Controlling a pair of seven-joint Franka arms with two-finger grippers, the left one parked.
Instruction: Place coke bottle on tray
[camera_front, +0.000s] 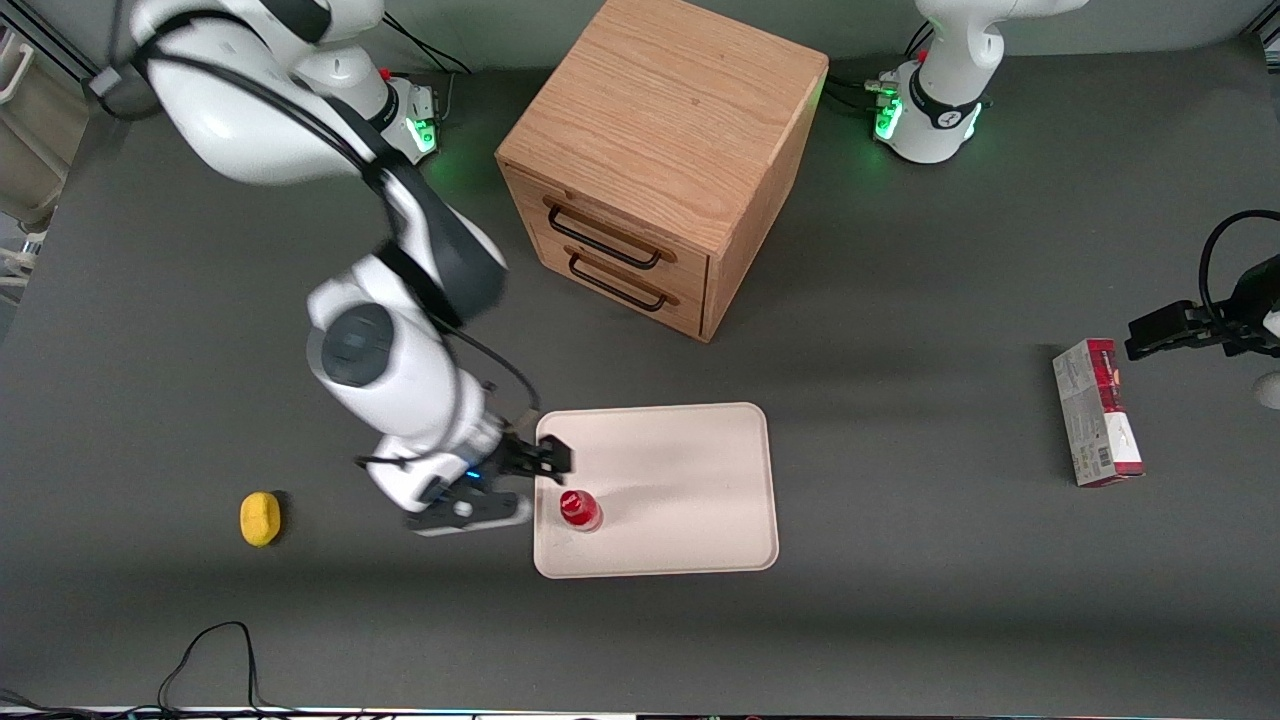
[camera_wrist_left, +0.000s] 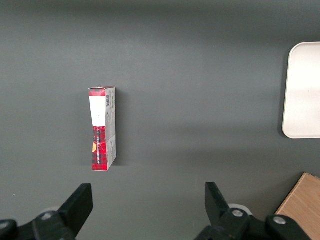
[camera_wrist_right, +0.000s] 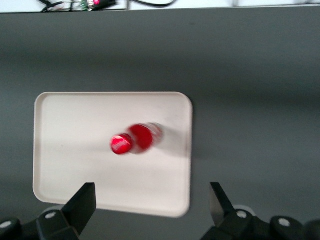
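Gripper (camera_front: 520, 485), released, hangs above tray (camera_front: 690, 450) edge beside upright coke bottle (camera_front: 579, 509).

Gripper (camera_front: 522, 487) open above tray (camera_front: 690, 470) edge; bottle (camera_front: 579, 510) upright just beside it, rest of tray bare; cabinet (camera_front: 660, 160) farther from camera.
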